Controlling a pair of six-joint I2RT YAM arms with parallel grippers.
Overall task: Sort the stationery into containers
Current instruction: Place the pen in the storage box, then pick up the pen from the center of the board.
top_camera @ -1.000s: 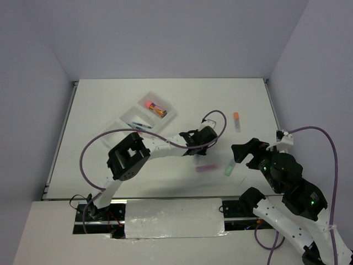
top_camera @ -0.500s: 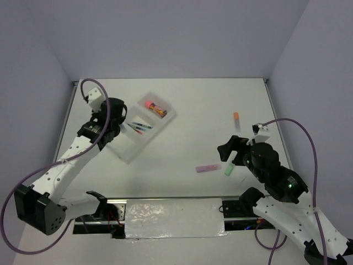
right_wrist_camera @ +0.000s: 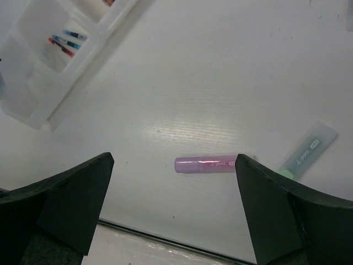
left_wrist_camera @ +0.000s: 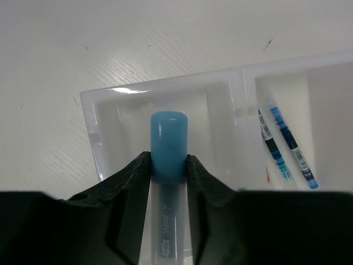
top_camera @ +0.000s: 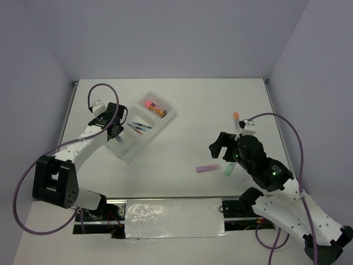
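The translucent white tray [top_camera: 172, 115] lies at the left middle of the table. My left gripper [top_camera: 113, 130] is shut on a pastel blue bar [left_wrist_camera: 169, 144] and holds it over the tray's end compartment [left_wrist_camera: 160, 85]. Thin red and blue pens [top_camera: 140, 127] lie in the middle compartment, also in the left wrist view [left_wrist_camera: 284, 146]. A pink-capped orange cylinder [top_camera: 154, 107] lies in the far compartment. My right gripper [top_camera: 220, 144] is open and empty above a purple bar [right_wrist_camera: 205, 164], which lies next to a green bar [right_wrist_camera: 306, 152]. An orange-tipped grey piece [top_camera: 236, 121] lies further back.
The table's left edge rail [top_camera: 62, 132] runs close to the left arm. The purple bar [top_camera: 208, 168] and green bar [top_camera: 229, 168] lie near the table's front edge. The tray also shows at the upper left of the right wrist view [right_wrist_camera: 33, 110].
My left arm has swung from the table's middle to the tray with the blue bar in its gripper. My right gripper has moved left, over the purple bar.
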